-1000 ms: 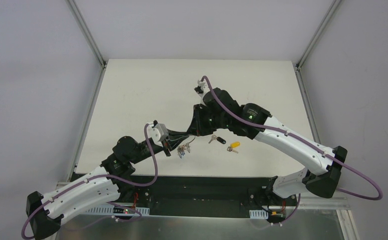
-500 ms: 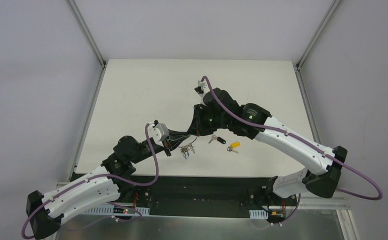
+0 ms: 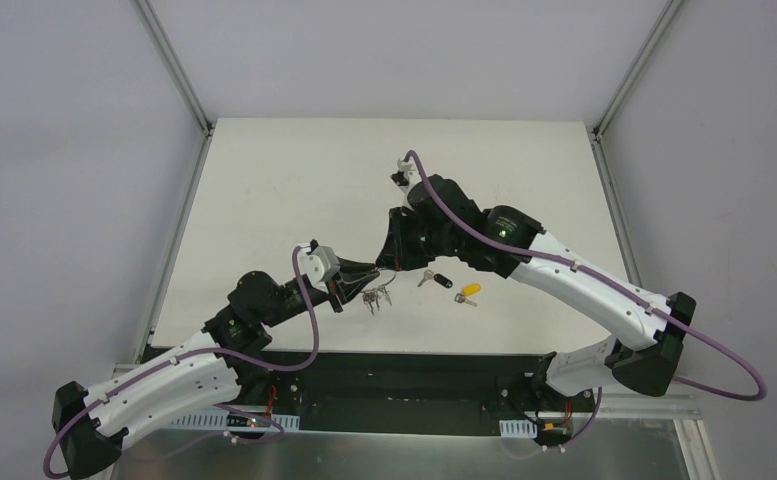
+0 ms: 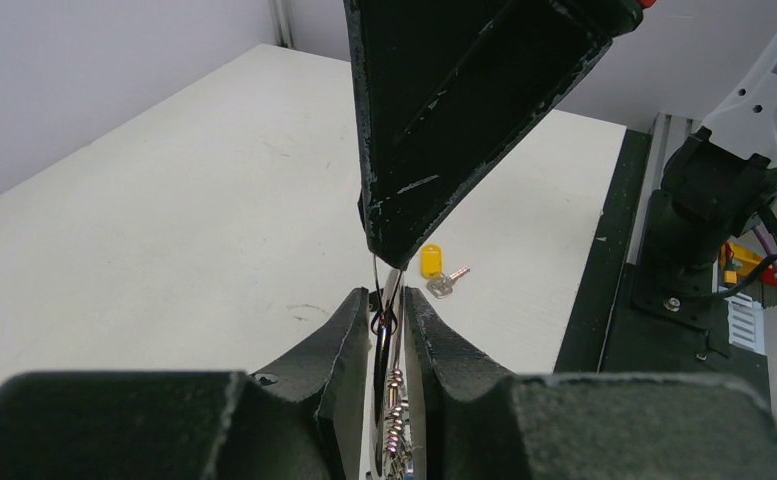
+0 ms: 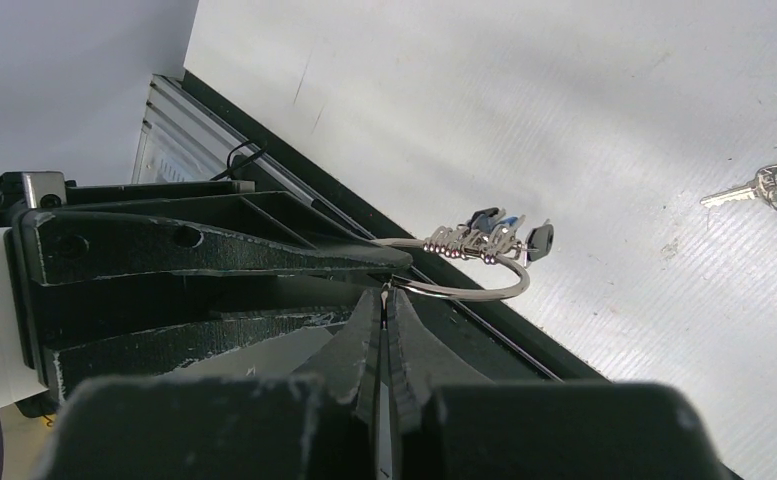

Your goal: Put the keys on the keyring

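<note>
Here the white table (image 3: 264, 200) stands between grey walls. Above its near part, the left gripper (image 4: 389, 300) is opening and the right gripper (image 5: 384, 300) pinches the keyring (image 5: 464, 243), fingers clenched on its wire. The top view shows the black key (image 3: 442, 280) and the yellow key (image 3: 469, 291) lying loose nearby, but the left wrist view shows just the yellow one.

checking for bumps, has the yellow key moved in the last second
No. The yellow key lies at the same spot beside the black-headed key, near the front edge of the table.

Shiny wire keyring (image 5: 469, 243), matt black (scuffed) plastic fingers (image 4: 444, 150)
</note>
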Controlling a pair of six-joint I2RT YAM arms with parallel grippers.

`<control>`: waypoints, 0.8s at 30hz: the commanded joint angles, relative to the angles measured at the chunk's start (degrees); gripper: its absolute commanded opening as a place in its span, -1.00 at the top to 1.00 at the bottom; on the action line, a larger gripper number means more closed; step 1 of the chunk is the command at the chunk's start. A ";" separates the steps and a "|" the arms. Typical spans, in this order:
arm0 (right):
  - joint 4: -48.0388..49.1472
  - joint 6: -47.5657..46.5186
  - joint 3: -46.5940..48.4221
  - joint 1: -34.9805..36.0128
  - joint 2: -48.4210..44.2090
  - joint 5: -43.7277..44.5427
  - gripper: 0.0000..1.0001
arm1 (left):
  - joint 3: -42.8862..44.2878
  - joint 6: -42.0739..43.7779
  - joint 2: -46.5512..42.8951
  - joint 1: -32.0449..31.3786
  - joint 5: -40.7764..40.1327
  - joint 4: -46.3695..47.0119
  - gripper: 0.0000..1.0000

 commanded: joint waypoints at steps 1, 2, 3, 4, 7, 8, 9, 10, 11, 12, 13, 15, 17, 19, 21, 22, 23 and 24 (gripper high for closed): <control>1.12 -0.16 2.73 -0.24 -1.75 -0.44 1.00 | 0.15 0.41 -0.79 -0.30 -0.14 1.46 0.64; 1.12 -0.15 2.73 -0.20 -1.80 -0.48 1.00 | 0.06 0.33 -0.93 -0.29 -0.19 1.56 0.64; 1.13 -0.15 2.59 -0.23 -1.73 -0.47 1.00 | -0.03 0.39 -1.06 -0.25 -0.17 1.63 0.64; 1.14 -0.11 2.64 -0.18 -1.68 -0.51 1.00 | -0.04 0.34 -1.22 -0.24 -0.12 1.66 0.64; 1.12 -0.15 2.63 -0.17 -1.47 -0.52 1.00 | -0.21 0.33 -1.52 -0.37 0.16 2.14 0.63; 1.12 -0.12 2.64 -0.16 -1.45 -0.47 1.00 | -0.30 0.29 -1.65 -0.33 0.29 2.24 0.63; 1.12 -0.10 2.64 -0.21 -1.39 -0.58 1.00 | -0.37 0.32 -1.78 -0.31 0.44 2.46 0.63; 1.12 -0.13 2.64 -0.19 -1.33 -0.68 1.00 | -0.49 0.33 -1.95 -0.37 0.43 2.69 0.63; 1.17 -0.10 2.64 -0.17 -1.35 -0.76 1.00 | -0.55 0.32 -2.04 -0.32 0.41 2.71 0.63; 1.16 -0.09 2.64 -0.22 -1.37 -0.78 1.00 | -0.50 0.40 -2.03 -0.27 0.47 2.77 0.63; 1.13 -0.14 2.64 -0.21 -1.30 -0.75 1.00 | -0.56 0.41 -1.95 -0.25 0.53 2.79 0.63; 1.20 -0.07 2.64 -0.23 -1.31 -0.88 1.00 | -0.57 0.39 -1.73 -0.36 0.59 2.90 0.63; 1.20 -0.11 2.64 -0.22 -1.27 -0.97 1.00 | -0.57 0.35 -1.55 -0.33 0.58 3.01 0.63; 1.28 -0.16 2.64 -0.16 -1.27 -1.07 1.00 | -0.56 0.30 -1.55 -0.33 0.80 3.34 0.63; 1.21 -0.12 2.65 -0.20 -1.22 -1.15 1.00 | -0.44 0.31 -1.32 -0.28 1.00 3.41 0.63; 1.28 -0.11 2.64 -0.16 -1.17 -1.23 1.00 | -0.40 0.28 -1.21 -0.30 1.00 3.49 0.63; 1.29 -0.17 2.64 -0.23 -1.18 -1.29 1.00 | -0.40 0.21 -1.18 -0.30 1.08 3.56 0.63; 1.23 -0.10 2.64 -0.17 -1.18 -1.35 1.00 | -0.39 0.16 -1.14 -0.25 1.22 3.71 0.63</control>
